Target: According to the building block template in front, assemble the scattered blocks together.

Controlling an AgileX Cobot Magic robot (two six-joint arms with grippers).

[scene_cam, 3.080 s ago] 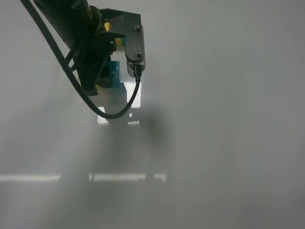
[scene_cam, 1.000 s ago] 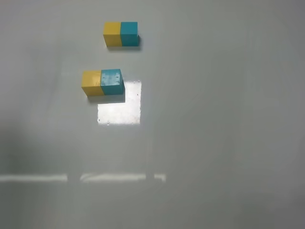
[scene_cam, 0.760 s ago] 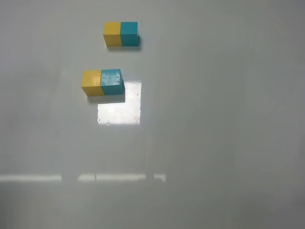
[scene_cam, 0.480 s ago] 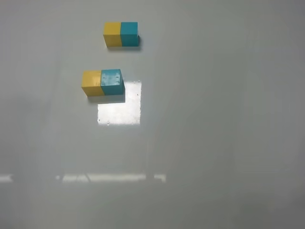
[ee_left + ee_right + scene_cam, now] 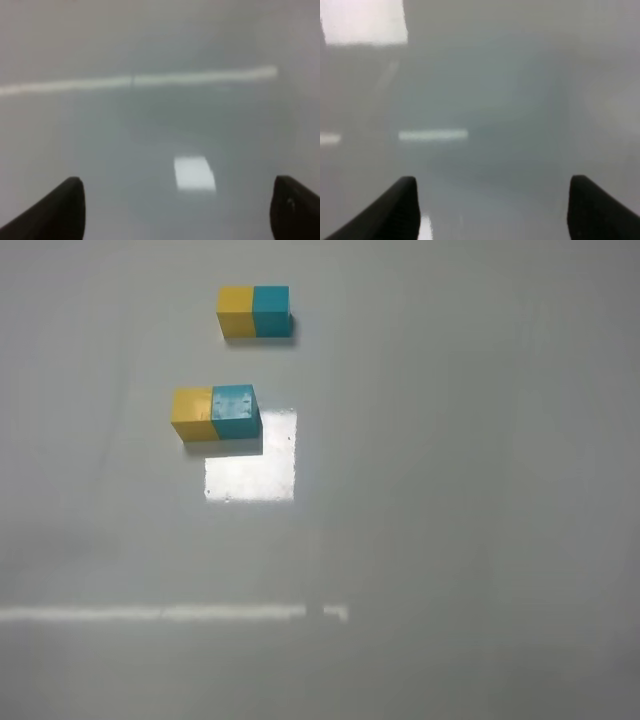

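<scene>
In the exterior high view the template, a plain yellow-and-teal bar, lies at the far left-centre of the table. Nearer lie the two blocks side by side and touching: the yellow cube on the left, the teal cube with faint dots on the right. No arm shows in that view. In the left wrist view my left gripper is open and empty over bare table. In the right wrist view my right gripper is open and empty over bare table too. No block shows in either wrist view.
The grey table carries a bright square glare patch just in front of the block pair and a thin bright reflected line across the near part.
Three seconds ago the left arm hung over the blocks and hid them. It has withdrawn out of the exterior view. Over the last second only its faint shadow at the left faded; the blocks stayed still.
</scene>
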